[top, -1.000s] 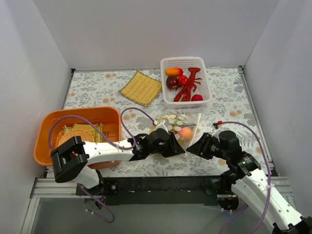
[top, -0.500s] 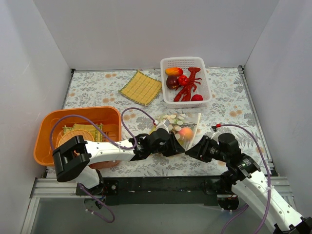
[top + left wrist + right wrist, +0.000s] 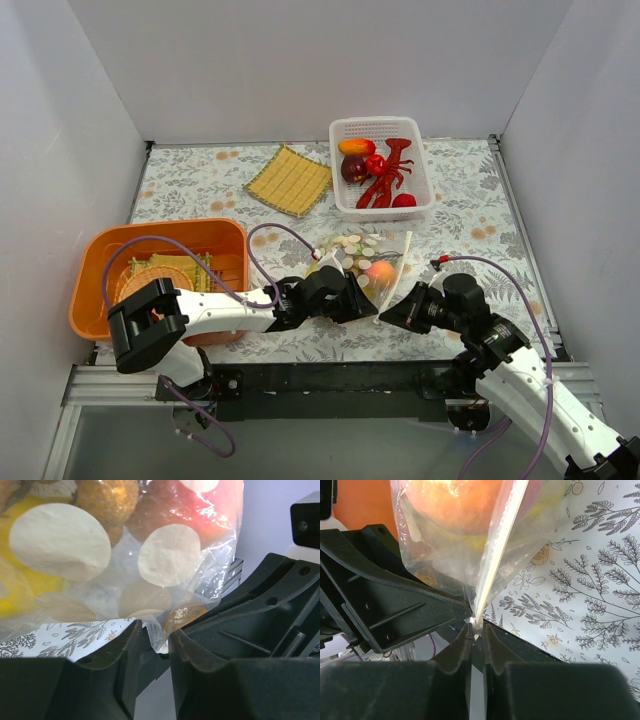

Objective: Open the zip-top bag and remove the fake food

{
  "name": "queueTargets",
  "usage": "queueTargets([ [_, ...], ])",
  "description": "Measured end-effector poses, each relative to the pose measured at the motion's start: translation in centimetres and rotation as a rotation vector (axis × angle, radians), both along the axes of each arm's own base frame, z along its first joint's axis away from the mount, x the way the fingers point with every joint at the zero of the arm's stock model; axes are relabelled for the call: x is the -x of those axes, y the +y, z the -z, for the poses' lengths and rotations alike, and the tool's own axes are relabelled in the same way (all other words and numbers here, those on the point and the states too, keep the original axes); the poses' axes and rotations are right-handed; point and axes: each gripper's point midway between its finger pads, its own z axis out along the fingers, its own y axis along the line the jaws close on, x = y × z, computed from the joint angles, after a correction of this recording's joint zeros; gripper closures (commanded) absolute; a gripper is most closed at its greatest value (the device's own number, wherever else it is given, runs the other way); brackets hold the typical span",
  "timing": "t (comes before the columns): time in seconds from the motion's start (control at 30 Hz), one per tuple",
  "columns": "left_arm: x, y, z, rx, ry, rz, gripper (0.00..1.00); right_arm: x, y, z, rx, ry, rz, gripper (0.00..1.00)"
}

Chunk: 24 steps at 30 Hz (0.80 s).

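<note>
The zip-top bag (image 3: 362, 256), clear with white dots, lies mid-table between my two grippers. Inside it show a red-orange round fruit (image 3: 380, 272), something yellow and a brownish piece (image 3: 107, 500). My left gripper (image 3: 362, 305) is slightly open around the bag's near corner (image 3: 167, 630). My right gripper (image 3: 385, 313) is shut on the tip of the bag's white zip strip (image 3: 492, 570), right beside the left gripper. In the right wrist view the fruit (image 3: 455, 502) presses against the plastic.
A white slotted basket (image 3: 382, 166) at the back holds a red toy lobster (image 3: 388, 172) and other toy foods. A yellow woven mat (image 3: 289, 180) lies left of it. An orange bin (image 3: 160, 275) stands at the left, beside the left arm.
My right gripper has moved left to the bag's near corner and closed on the zip strip. The left gripper has shifted slightly and is opening.
</note>
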Motion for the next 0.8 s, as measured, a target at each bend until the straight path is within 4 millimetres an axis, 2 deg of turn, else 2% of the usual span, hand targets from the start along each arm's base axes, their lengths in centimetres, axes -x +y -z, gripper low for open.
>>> queueTargets([
  [0.17, 0.0, 0.3, 0.5, -0.005, 0.002, -0.011, 0.67, 0.0, 0.0, 0.2, 0.003, 0.007, 0.001, 0.94],
  [0.33, 0.2, 0.6, 0.7, 0.003, -0.001, -0.024, 0.73, -0.1, 0.0, 0.4, 0.012, 0.009, 0.005, 0.94],
  [0.8, -0.1, 0.2, -0.8, 0.063, -0.035, -0.036, 0.76, -0.3, -0.1, 0.2, 0.012, -0.003, 0.015, 0.94],
])
